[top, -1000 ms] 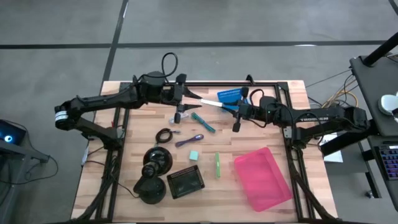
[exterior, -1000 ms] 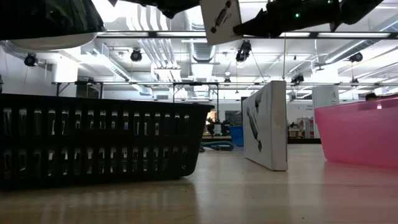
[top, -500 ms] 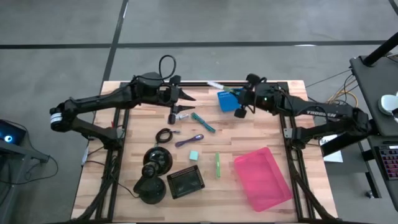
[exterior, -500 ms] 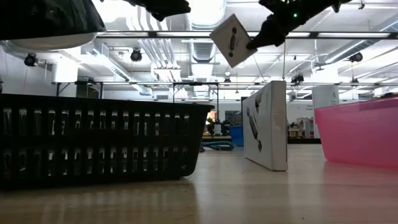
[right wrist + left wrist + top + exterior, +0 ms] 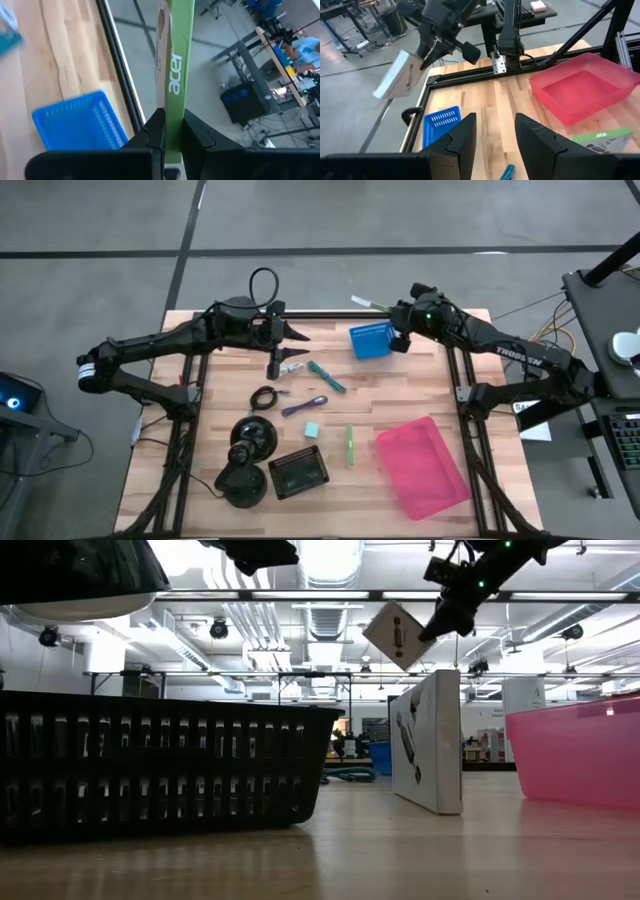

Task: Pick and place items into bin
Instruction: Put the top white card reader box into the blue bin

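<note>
The right pincer (image 5: 392,320) grips the white packet (image 5: 366,303) high up at 12 o'clock. Next, I think, carry it to the pink bin (image 5: 424,467) at 5 o'clock. The left pincer (image 5: 493,131) waits, half open, empty.

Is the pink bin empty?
Empty. The pink bin shows only its bare pink floor from above, and in the left wrist view too.

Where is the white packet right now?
The white packet is off the table, clamped in the right gripper at the far edge, just beyond the blue basket in the high view.
</note>
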{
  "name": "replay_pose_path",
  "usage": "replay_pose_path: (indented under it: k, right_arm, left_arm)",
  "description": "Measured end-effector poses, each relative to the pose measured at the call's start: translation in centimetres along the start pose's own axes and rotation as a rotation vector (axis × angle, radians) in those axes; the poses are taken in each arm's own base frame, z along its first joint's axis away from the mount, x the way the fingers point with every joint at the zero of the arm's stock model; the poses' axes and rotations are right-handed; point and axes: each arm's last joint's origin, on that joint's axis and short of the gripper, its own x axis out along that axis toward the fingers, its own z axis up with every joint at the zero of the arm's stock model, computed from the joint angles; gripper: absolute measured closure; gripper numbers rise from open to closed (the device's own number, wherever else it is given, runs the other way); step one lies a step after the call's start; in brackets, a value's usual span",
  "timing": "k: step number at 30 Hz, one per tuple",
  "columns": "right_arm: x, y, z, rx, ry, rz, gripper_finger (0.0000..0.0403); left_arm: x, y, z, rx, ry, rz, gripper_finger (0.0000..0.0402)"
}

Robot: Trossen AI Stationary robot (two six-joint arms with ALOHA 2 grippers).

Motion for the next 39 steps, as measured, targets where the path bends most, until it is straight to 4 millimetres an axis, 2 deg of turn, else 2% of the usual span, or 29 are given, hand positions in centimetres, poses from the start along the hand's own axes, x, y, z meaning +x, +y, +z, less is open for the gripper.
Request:
replay_pose_path:
  k: [4, 8, 14, 21, 30, 39]
  right_arm:
    - [0.1, -0.1, -0.6, -0.013, 0.037, 0.018, 0.038]
    - [0.6, 0.2, -1.0, -0.043, 0.047, 0.114, 0.038]
    - [2.9, 0.9, -1.6, -0.109, 0.217, 0.225, 0.038]
    - [5.3, -0.5, -0.5, -0.157, 0.363, 0.303, 0.038]
    - [8.8, -0.3, 0.4, -0.27, 0.494, 0.425, 0.038]
    - [10.5, 0.1, -0.2, -0.344, 0.583, 0.46, 0.038]
  left_arm:
    - [0.0, 0.0, 0.0, 0.001, -0.001, 0.0, 0.0282]
    - [0.0, 0.0, 0.0, 0.0, 0.0, 0.0, 0.0282]
    - [0.0, 0.0, 0.0, 0.0, 0.001, 0.0, 0.0282]
    - [0.0, 0.0, -0.1, -0.003, 0.012, -0.004, 0.0282]
    - [0.0, -0.2, -0.6, -0.017, 0.063, -0.019, 0.0282]
    - [0.0, -0.2, -0.7, -0.02, 0.074, -0.022, 0.0282]
